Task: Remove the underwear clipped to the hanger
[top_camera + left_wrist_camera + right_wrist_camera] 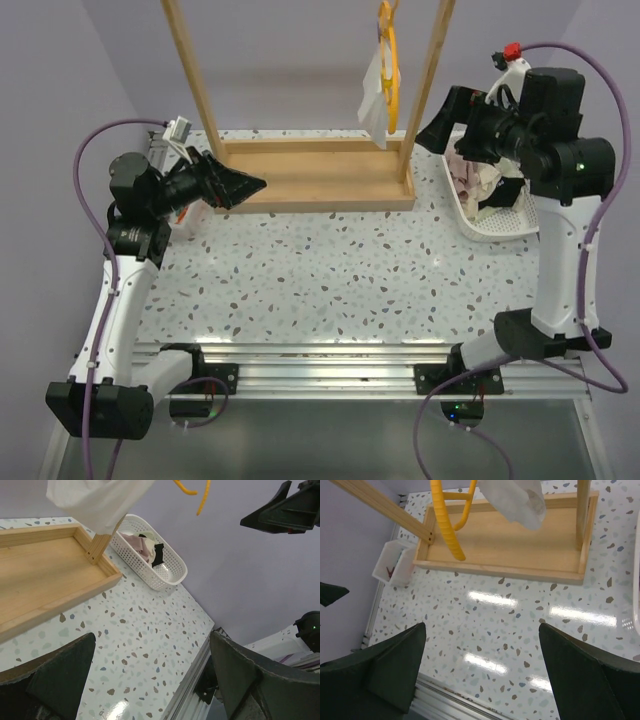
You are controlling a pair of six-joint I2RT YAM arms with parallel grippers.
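The white underwear (374,92) hangs limp from the yellow hanger (389,55) on the wooden rack, at the top centre. It also shows in the left wrist view (95,497) and the right wrist view (515,500), with the hanger (445,522) beside it. My left gripper (245,186) is open and empty, raised over the rack's base at the left, well apart from the underwear. My right gripper (432,130) is open and empty, raised just right of the rack's right post, close to the underwear.
The wooden rack (310,175) has a tray base and two tall posts. A white slotted basket (490,205) with cloths stands at the right, under the right arm. A small white box (394,562) sits at the table's left edge.
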